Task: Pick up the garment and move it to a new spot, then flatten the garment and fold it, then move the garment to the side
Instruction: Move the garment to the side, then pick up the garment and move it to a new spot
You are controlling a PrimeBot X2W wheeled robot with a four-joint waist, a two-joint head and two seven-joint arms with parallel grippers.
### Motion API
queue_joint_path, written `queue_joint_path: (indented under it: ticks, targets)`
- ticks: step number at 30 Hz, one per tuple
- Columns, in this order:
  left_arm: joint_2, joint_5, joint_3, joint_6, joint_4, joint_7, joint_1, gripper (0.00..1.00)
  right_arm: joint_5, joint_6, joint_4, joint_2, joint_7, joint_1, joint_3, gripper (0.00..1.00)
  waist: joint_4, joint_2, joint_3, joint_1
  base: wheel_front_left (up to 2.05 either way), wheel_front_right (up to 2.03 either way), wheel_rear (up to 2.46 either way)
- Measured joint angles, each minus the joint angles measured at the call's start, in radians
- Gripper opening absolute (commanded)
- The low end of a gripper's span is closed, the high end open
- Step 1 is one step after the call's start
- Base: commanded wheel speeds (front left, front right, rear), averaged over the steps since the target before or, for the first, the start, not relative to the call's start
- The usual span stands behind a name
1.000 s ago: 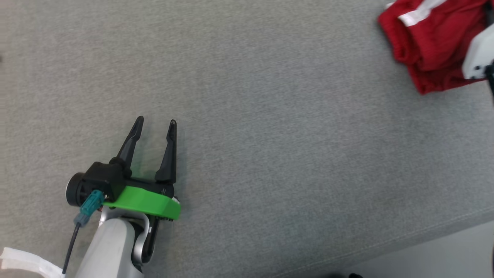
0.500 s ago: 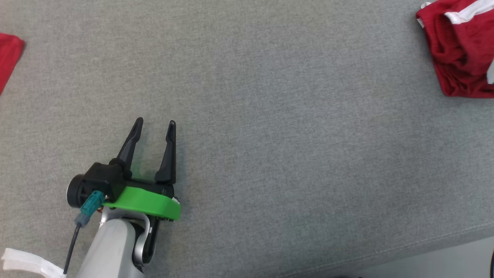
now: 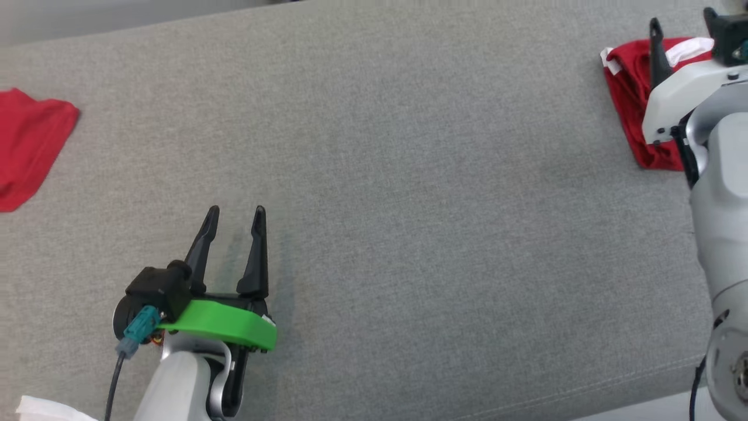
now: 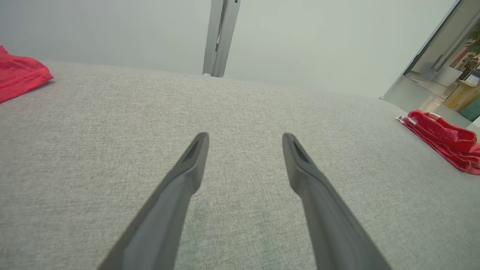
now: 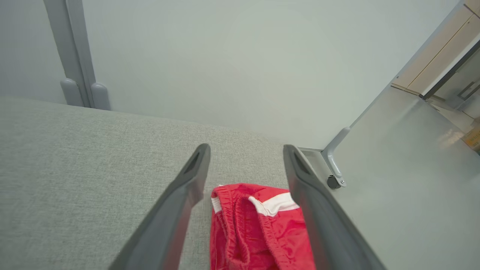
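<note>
Folded red garment point(image 3: 625, 88) with white band, at right end of grey woven bench point(image 3: 438, 204), right claw point(image 5: 246, 148) spread above it, arm now in fuller view, left claw point(image 3: 236, 210) released as before, second red cloth point(image 3: 29, 146) far left.

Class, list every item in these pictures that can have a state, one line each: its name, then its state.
Red garment with white trim: folded up, somewhat rumpled, lying at the right end of the grey surface.
Right gripper: open, over that garment, not closed on it.
Left gripper: open, empty, over the surface.
Second red cloth: lying at the far left, ungripped.
</note>
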State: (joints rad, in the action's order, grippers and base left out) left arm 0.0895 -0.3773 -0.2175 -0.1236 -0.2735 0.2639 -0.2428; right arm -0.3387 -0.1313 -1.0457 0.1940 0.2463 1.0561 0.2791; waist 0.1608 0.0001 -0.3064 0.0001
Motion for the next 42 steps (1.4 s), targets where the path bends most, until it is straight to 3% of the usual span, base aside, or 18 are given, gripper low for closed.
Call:
queue_joint_path:
  ticks: [6, 13, 19, 30, 42]
  targets:
    - [-0.011, -0.020, 0.048, -0.001, -0.024, 0.000, 0.056, 1.00, 0.059, 0.000, 0.036, -0.076, 0.015, -0.088, -0.051, 1.00, -0.027, 0.0000, 0.088, 0.0000, 0.00, 0.00, 0.00]
    - [-0.016, -0.021, 0.103, -0.001, -0.040, 0.000, 0.148, 1.00, 0.179, 0.000, 0.198, -0.133, 0.016, -0.288, -0.105, 1.00, -0.072, -0.0001, 0.190, 0.0000, 0.00, 0.00, 0.00]
    - [-0.024, -0.003, 0.133, 0.000, -0.039, 0.000, 0.221, 1.00, 0.241, 0.000, 0.354, -0.143, 0.016, -0.495, -0.138, 1.00, -0.113, 0.0000, 0.258, -0.0001, 0.00, 0.00, 0.00]
    - [-0.035, 0.013, 0.177, 0.000, -0.008, 0.000, 0.317, 1.00, 0.463, 0.000, 0.567, -0.146, 0.017, -0.857, -0.273, 1.00, -0.158, -0.0001, 0.328, -0.0001, 0.00, 0.00, 0.00]
    - [-0.039, 0.013, 0.178, 0.000, 0.009, 0.000, 0.341, 1.00, 0.476, 0.000, 0.648, -0.145, 0.017, -0.937, -0.273, 1.00, -0.151, 0.0000, 0.336, -0.0001, 0.00, 0.00, 0.00]
